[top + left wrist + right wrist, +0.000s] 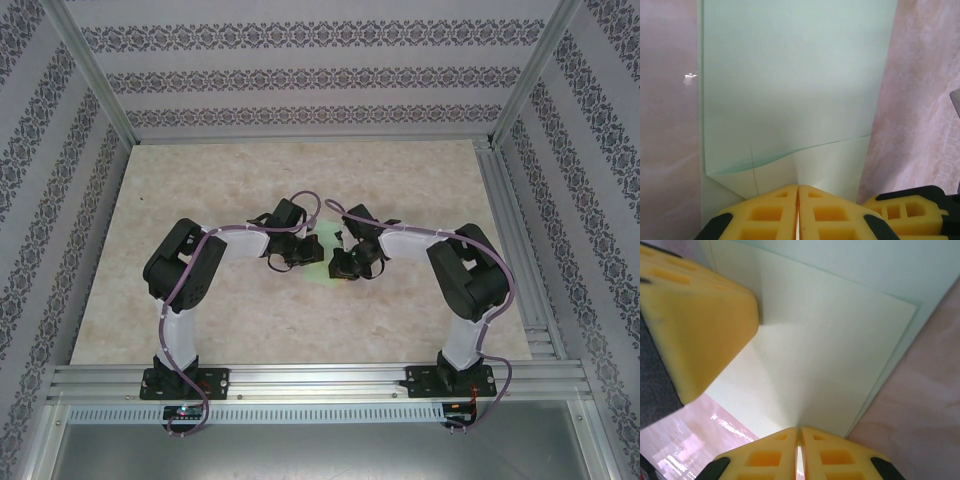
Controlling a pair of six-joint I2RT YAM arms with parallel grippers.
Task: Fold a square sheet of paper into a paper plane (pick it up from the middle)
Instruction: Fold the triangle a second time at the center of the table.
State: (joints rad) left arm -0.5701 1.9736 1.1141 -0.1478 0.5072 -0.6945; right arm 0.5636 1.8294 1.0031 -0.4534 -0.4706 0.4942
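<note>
Top external view: left arm [185,270] and right arm [470,275] each rise from the base, bend at the elbow and reach inward. The wrists tip down toward the sheet of paper [324,250]. The two poses nearly mirror each other across the sheet. The sheet sits over the table [200,320], between the two wrists. Much of it is hidden under them, with a pale mint patch showing. Cannot tell whether the sheet rests flat or is lifted.

Count: two arms, two tools, one sheet.

Left wrist view: left tool [797,212] is at the sheet's near edge. Its yellow fingers [765,212] are pressed together, leaving only a thin seam, and the sheet's edge is nipped at their tips. The sheet is folded over. A greener upper layer spreads away from the tool, and a paler flap shows below its wavy edge, just ahead of the tips. A faint crease runs from the tips into that flap. More yellow fingers sit just beside, at the same edge of the sheet.

Right wrist view: right tool [800,457] is narrow too, fingers together, pinching the sheet's pale layer. Soft creases fan out from its tips. Another yellow finger looms across the sheet, its tip against the paper. Pinkish marbled table shows on both sides of the sheet.
</note>
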